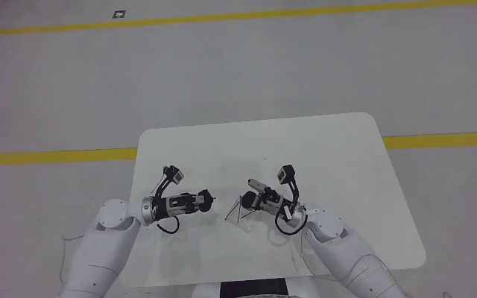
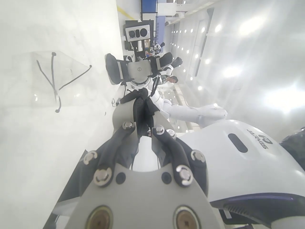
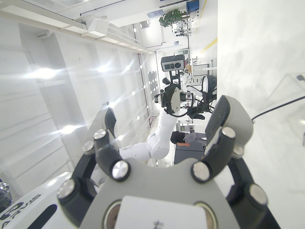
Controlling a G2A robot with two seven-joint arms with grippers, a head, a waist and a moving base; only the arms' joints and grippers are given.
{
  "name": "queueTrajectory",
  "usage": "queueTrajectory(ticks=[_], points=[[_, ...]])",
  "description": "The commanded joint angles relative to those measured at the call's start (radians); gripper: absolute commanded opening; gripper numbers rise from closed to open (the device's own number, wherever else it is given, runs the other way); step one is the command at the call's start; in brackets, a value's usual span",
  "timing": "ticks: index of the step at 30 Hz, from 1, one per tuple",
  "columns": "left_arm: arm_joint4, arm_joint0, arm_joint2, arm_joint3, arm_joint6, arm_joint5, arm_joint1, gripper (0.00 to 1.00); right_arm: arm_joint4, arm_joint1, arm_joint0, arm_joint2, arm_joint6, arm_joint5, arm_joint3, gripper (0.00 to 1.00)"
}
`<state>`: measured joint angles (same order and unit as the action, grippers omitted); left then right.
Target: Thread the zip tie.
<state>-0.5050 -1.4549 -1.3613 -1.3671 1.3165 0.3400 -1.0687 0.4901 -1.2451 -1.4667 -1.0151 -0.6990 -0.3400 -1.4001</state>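
The zip ties (image 1: 236, 211) lay loose on the white desk (image 1: 335, 149), a few thin black strips crossing one another at one end and fanning apart at the other. In the top view they sat in the gap between the two hands, toward the robot's side of that gap. They were just beside the right hand (image 1: 248, 200) and a little farther from the left hand (image 1: 209, 199).

From the left wrist the strips rested on a clear plastic sheet (image 2: 71, 65), off to one side of the left hand's line and not touching it. The left hand was clenched, its dark fingers (image 2: 139, 110) pressed together. Whether anything was pinched between them could not be told.

The right hand was released — its two pads (image 3: 218, 115) stood wide apart with nothing between them. One black strip and a corner of the clear sheet showed just beyond that pad, lying on the desk — near the hand but not touching it.
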Motion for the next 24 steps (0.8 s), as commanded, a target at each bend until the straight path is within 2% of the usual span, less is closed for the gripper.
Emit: queueTrajectory(ticks=[1,4,5,7,11,13,17,20,24], points=[[0.000,0.000,0.000,-0.001,0.000,0.000,0.000,0.00,0.000,0.000,0.000,0.000,0.000,0.000,0.000,1.00],[0.007,0.000,0.002,-0.003,-0.013,0.000,0.000,0.00,0.000,0.000,0.000,0.000,0.000,0.000,0.000,1.00],[0.017,0.000,0.006,-0.015,-0.025,0.000,0.000,0.00,0.000,0.000,0.000,0.000,0.000,0.000,0.000,1.00],[0.014,-0.008,-0.001,-0.040,-0.010,0.000,0.000,0.00,0.000,0.000,0.000,0.000,0.000,0.000,0.000,1.00],[0.028,-0.036,-0.049,-0.108,0.030,0.000,-0.006,0.00,0.000,0.000,0.000,0.000,0.000,0.000,0.000,1.00],[0.057,-0.051,-0.081,-0.153,0.044,0.000,-0.012,0.00,0.000,0.000,0.000,0.000,0.000,0.000,0.000,1.00],[0.105,-0.085,-0.135,-0.205,0.059,0.000,-0.034,0.00,0.000,0.000,0.000,0.000,0.000,0.000,0.000,1.00],[0.105,-0.106,-0.156,-0.221,0.074,0.000,-0.052,0.00,0.000,0.000,0.000,0.000,0.000,0.000,0.000,1.00],[0.105,-0.106,-0.156,-0.221,0.074,0.000,-0.052,0.00,0.000,0.000,0.000,0.000,0.000,0.000,0.000,1.00]])
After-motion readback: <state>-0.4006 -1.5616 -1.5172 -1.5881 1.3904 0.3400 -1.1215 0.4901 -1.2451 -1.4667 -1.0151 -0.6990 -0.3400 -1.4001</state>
